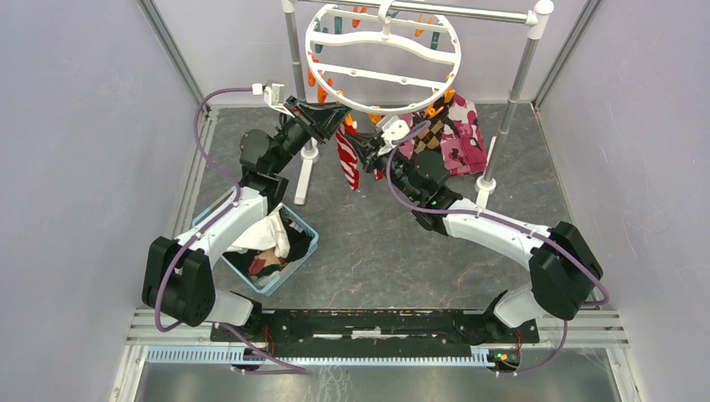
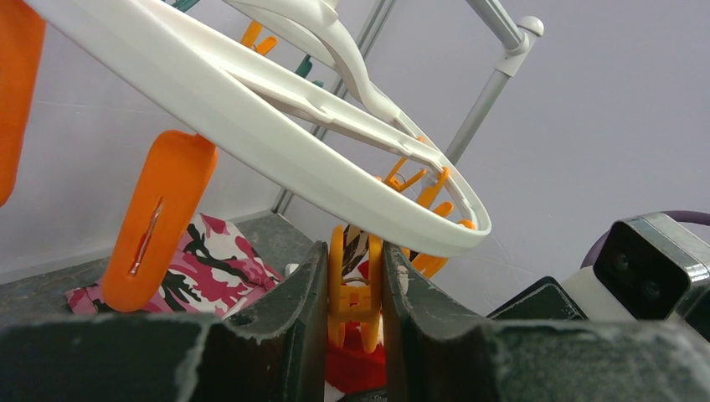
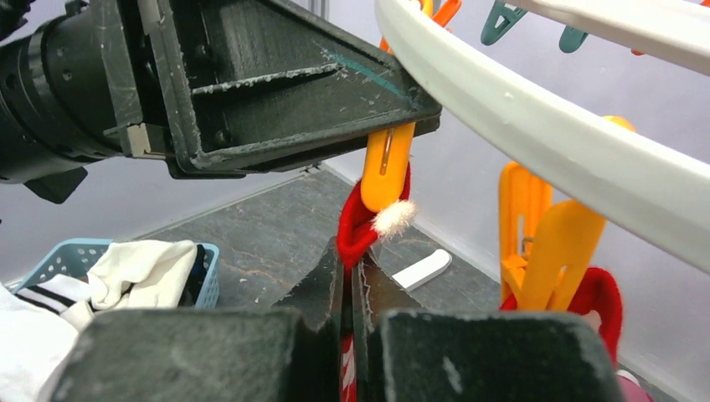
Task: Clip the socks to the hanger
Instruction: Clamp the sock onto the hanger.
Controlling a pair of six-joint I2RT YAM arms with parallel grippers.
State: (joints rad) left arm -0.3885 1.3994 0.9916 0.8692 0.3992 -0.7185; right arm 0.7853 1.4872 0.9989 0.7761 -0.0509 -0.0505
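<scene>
We see the large round white plastic hanger (image 1: pixel 311 46) hanging from the silver metal rail with white-capped poles (image 1: pixel 519 84) at the far side of the grey worktop (image 1: pixel 377 243). The left end effector (image 2: pixel 354 261) sits under the near part of the ring. Its two dark fingers (image 2: pixel 311 285) squeeze an orange plastic clothespin (image 2: pixel 355 289) that hangs just below the rim.

Under that clothespin, a red-and-white striped sock (image 3: pixel 355 234) hangs down toward the worktop. Its red cuff, which carries a small white tuft, touches the clothespin's lower end. We cannot tell whether the tips are closed on the cloth. The right end effector (image 3: pixel 352 266) comes from the other side, its fingers pressed together on the red cuff just beneath the clothespin.

Further along the rim, one more orange clothespin hangs with red cloth at its lower end. From above, a brown-and-black argyle sock (image 1: pixel 429 134) hangs beneath the ring's near right edge, beside a pink, black and white camouflage cloth (image 1: pixel 465 138). A light blue plastic basket (image 1: pixel 295 270) stands on the worktop by the left arm, with white cloth and more socks inside.
</scene>
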